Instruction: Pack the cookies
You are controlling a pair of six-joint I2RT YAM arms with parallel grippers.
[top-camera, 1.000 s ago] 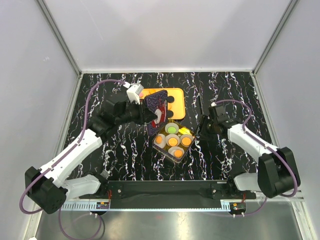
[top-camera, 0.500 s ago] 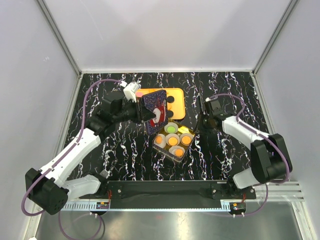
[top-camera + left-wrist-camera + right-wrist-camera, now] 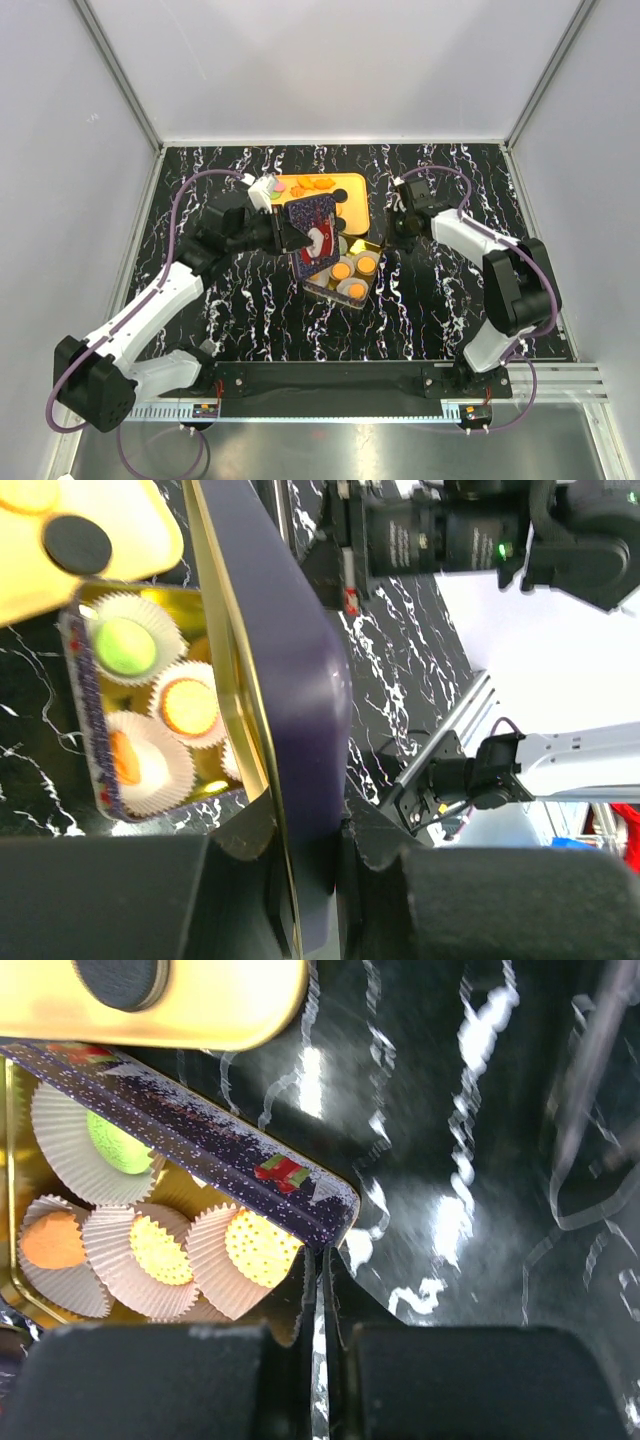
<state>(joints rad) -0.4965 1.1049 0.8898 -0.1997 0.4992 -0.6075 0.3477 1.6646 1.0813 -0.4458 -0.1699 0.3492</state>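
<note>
**Lid held over the tin, cookies in cups and on tray**

The L gripper [image 3: 305, 872] is clamped on the purple lid [image 3: 290, 680], which sits edge-on between its fingers. In the top view the lid hangs tilted over the far-left part of the tin [image 3: 160, 805], w/ its gold inner face toward the tin.

The tin sits on the black marbled table [image 3: 450, 300], just in front of the orange tray [image 3: 355, 185]. Inside it are white paper cups [image 3: 60, 1130], each w/ one of the cookies [image 3: 160, 1248]: one green at the far end, the rest orange or yellow. The lid hides part of the tin from above, so no full count.

More cookies lie loose on the tray. A few orange ones are at its far edge, and a black one [image 3: 78, 542] is near the edge next to the tin.

The R gripper [image 3: 322, 1330] is at the tin's right corner. Its jaws are nearly together w/ a thin shiny strip between them. That looks like the tin's side wall, but the wrist view is too tight to be sure. The R arm reaches in from the right, well apart from the L arm.
</note>
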